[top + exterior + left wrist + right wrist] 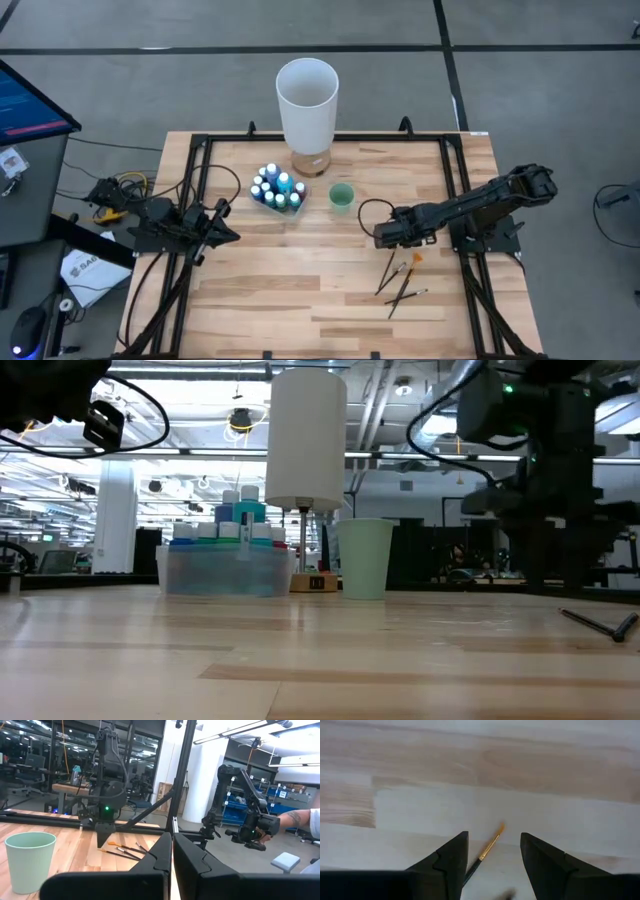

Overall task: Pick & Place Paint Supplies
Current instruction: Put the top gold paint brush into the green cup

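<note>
On the wooden bench (320, 660), a clear tray (226, 572) holds white-capped paint bottles (238, 520) in blue and teal. A tall white cylinder (307, 435) stands just behind it. A pale green cup (364, 558) stands upright beside the tray. A dark-handled brush (598, 624) lies flat at far right. A dark robot arm (545, 470) occupies the upper right.

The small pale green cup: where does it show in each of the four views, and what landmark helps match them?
High view: the small pale green cup stands mid-table, right of the clear tray of paint bottles.
Low view: centre, right of the tray, below the tall white cylinder.
Left wrist view: lower left corner, on the wooden table.
Right wrist view: not in it.
Shared landmark: the thin dark-handled brushes.
</note>
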`<state>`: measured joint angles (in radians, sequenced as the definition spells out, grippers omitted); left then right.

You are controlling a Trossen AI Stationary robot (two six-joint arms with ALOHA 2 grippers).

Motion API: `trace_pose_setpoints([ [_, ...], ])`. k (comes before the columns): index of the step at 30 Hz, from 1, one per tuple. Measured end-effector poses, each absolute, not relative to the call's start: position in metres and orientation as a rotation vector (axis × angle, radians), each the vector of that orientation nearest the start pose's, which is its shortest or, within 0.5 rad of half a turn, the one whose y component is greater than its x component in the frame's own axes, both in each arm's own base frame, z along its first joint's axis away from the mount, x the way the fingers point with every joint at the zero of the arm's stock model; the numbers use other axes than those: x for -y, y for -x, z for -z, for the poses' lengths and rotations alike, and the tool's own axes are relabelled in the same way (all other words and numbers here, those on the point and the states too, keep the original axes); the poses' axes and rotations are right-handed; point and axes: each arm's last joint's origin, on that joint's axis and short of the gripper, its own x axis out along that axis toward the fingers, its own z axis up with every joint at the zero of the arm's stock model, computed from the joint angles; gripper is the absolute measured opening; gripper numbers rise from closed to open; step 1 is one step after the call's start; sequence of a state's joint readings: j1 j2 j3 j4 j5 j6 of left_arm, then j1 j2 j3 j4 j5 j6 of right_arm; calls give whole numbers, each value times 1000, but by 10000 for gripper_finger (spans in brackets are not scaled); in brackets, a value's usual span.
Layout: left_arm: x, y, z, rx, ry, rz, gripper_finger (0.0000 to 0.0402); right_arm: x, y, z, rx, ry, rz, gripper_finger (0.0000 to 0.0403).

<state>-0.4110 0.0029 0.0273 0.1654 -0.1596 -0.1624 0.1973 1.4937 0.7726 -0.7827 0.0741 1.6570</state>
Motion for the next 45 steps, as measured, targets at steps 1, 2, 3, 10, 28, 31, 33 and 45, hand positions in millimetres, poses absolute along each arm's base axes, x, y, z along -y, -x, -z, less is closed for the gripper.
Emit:
trace_pose_setpoints([
  [1, 33, -88, -188, 162, 215, 265, 2, -44, -224, -150, -1150, -1131, 1107, 175],
  [2, 33, -88, -188, 162, 215, 265, 2, -44, -223, -148, -1143, -1142, 1110, 175],
  [3, 33, -88, -188, 162, 215, 265, 2, -44, -224, -147, -1133, -1154, 1101, 175],
  [10, 33, -88, -188, 162, 215, 265, 2, -45, -217, -135, -1129, -1207, 1101, 167],
  [28, 33, -88, -188, 162, 215, 265, 2, -44, -216, -133, -1154, -1234, 1114, 39],
  [31, 33, -88, -188, 162, 215, 265, 2, -45, -216, -133, -1153, -1236, 1111, 16],
  [33, 33, -88, -188, 162, 215, 265, 2, -44, -217, -133, -1151, -1234, 1106, 5],
  [45, 33, -88, -188, 162, 215, 265, 2, -17, -232, -134, -1047, -1171, 1008, 0],
])
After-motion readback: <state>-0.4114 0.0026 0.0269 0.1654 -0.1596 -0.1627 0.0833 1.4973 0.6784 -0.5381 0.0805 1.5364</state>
